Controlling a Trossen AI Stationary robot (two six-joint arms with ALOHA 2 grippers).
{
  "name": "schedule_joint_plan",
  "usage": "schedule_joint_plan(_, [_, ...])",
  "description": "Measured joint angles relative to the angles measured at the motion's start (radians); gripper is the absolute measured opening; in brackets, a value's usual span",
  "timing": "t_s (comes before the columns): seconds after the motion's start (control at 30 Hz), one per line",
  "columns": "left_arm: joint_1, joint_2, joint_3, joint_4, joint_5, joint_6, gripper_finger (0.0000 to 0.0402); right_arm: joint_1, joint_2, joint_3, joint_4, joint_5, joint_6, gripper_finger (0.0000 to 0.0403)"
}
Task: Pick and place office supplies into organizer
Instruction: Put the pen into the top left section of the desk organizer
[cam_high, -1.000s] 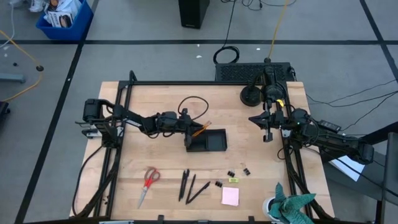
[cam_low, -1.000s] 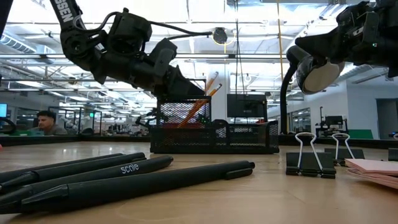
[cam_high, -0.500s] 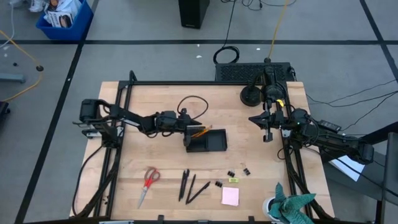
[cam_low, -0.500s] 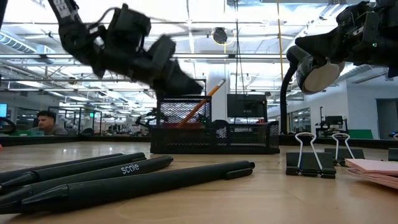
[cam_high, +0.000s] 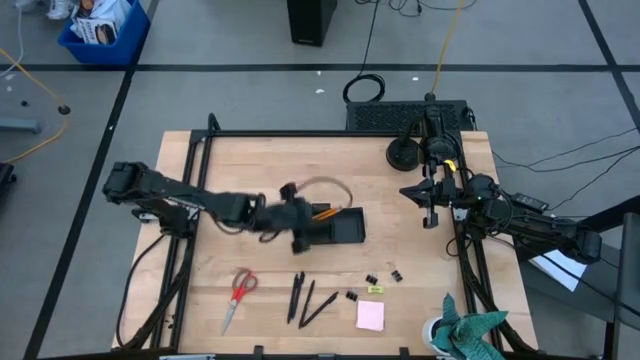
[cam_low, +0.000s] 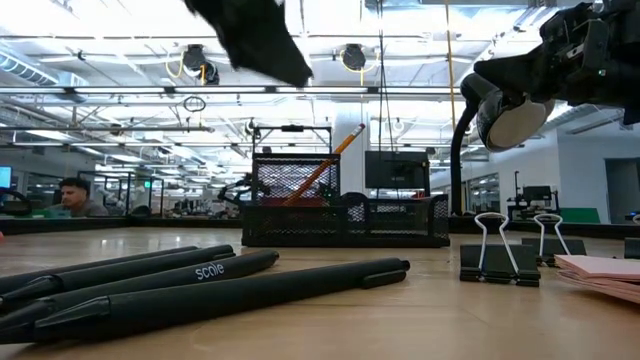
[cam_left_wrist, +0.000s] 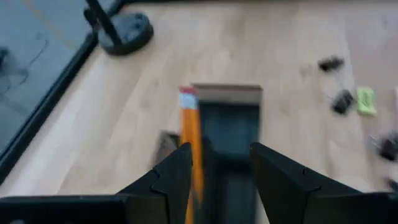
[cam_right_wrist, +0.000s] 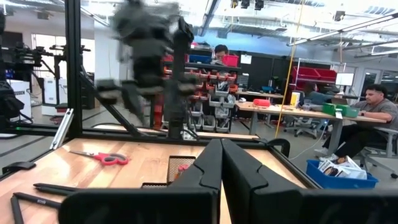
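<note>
On the table's near half lie four black pens (cam_high: 306, 299), one pair of red-handled scissors (cam_high: 238, 292), three binder clips (cam_high: 383, 277), a pink sticky-note pad (cam_high: 370, 315) and a small yellow pad (cam_high: 375, 290). Two orange pencils stand slanted in the organizer (cam_high: 338, 229), eraser ends up, leaning toward the right arm's side. The left gripper (cam_high: 298, 236), fingers parted and empty, hangs over the organizer's left end; the right gripper (cam_high: 431, 214) waits closed near the table's right edge.

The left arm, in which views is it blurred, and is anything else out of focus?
High view: the left gripper is smeared beside the organizer. Low view: it is a dark streak at the top, while the nearest pens look soft. Left wrist view: the pencils are blurred.
</note>
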Motion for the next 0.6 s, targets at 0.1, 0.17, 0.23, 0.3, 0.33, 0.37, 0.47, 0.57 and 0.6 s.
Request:
schedule_joint_plan(0.1, [-0.1, 0.092, 0.141, -0.257, -0.046, -0.21, 0.017, 0.0, 0.0, 0.0, 0.003, 0.0, 0.0, 0.0])
schedule_joint_plan(0.17, [-0.15, 0.171, 0.218, -0.32, -0.015, -0.348, 0.017, 0.0, 0.0, 0.0, 0.003, 0.0, -0.002, 0.0])
schedule_joint_plan(0.23, [-0.193, 0.245, 0.276, -0.354, 0.025, -0.453, 0.017, 0.0, 0.002, 0.0, 0.01, 0.0, -0.002, 0.0])
schedule_joint_plan(0.3, [-0.23, 0.328, 0.323, -0.373, 0.048, -0.538, 0.017, 0.0, 0.004, 0.0, 0.012, 0.0, 0.0, 0.0])
schedule_joint_plan(0.33, [-0.245, 0.369, 0.343, -0.368, 0.06, -0.574, 0.017, 0.0, 0.005, 0.0, 0.013, 0.0, 0.0, 0.0])
schedule_joint_plan(0.37, [-0.257, 0.406, 0.358, -0.371, 0.071, -0.61, 0.017, 0.0, 0.006, 0.0, 0.016, 0.0, 0.001, 0.0])
schedule_joint_plan(0.47, [-0.28, 0.487, 0.406, -0.365, 0.095, -0.69, 0.017, 0.0, 0.007, 0.0, 0.011, -0.001, 0.001, 0.0])
schedule_joint_plan(0.57, [-0.297, 0.528, 0.419, -0.372, 0.104, -0.767, 0.017, 0.0, 0.011, 0.0, 0.01, -0.001, 0.007, 0.0])
schedule_joint_plan(0.6, [-0.301, 0.536, 0.419, -0.371, 0.106, -0.792, 0.017, 0.0, 0.012, 0.0, 0.01, -0.001, 0.011, 0.0])
